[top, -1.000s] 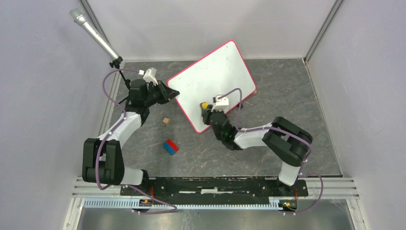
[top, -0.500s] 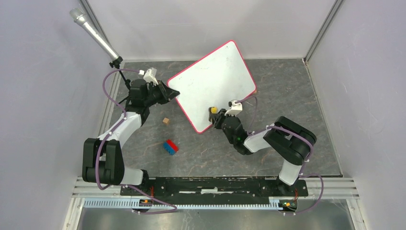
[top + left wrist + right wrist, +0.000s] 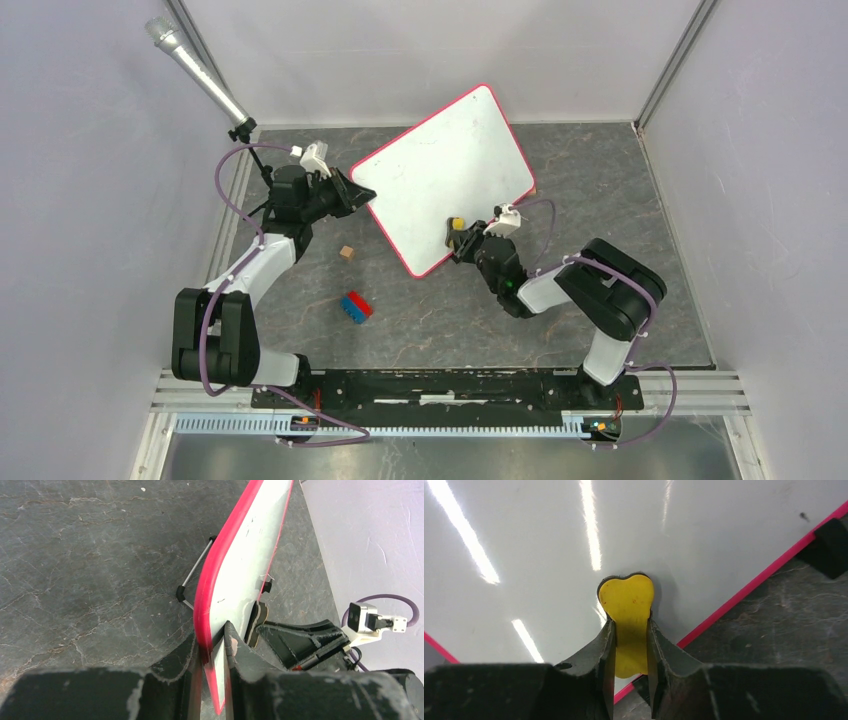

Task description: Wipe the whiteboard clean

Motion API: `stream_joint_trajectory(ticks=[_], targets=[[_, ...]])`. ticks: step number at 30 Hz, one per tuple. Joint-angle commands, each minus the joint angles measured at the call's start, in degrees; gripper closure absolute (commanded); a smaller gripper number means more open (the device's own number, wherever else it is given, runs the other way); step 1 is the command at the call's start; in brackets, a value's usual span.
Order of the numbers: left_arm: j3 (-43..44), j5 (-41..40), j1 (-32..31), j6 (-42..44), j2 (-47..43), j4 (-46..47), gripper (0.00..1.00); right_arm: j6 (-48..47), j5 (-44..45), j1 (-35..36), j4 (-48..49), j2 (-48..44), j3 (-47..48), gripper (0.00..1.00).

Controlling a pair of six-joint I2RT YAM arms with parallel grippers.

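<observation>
whiteboard [image 3: 440, 185] propped tilted on bench [image 3: 620, 200]. Left end effector [image 3: 214, 647] pinching the red rim at its left corner. Right end effector [image 3: 629, 630] clamped on yellow eraser [image 3: 626, 600], which is pressed to the board face just inside the lower rim. Wooden cube [image 3: 346, 252] and red-blue block [image 3: 355, 306] lie off the board's lower-left edge.

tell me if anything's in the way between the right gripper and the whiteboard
Nothing visible is. The right gripper is shut on a yellow eraser, which appears to rest straight on the whiteboard near its lower rim. The left gripper clamps the rim at the board's left corner, away from that spot.
</observation>
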Motion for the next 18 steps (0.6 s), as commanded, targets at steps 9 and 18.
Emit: stream_joint_trajectory(ticks=[9, 18], targets=[[1.21, -1.88, -0.42, 4.62, 0.0, -1.07, 0.98, -5.24, 2.46, -4.13, -2.56, -2.15, -0.86, 0.71], [1.16, -1.77, -0.41, 4.16, 0.0, -1.07, 0.98, -11.95, 0.52, 0.78, -7.06, -1.82, 5.4, 0.71]])
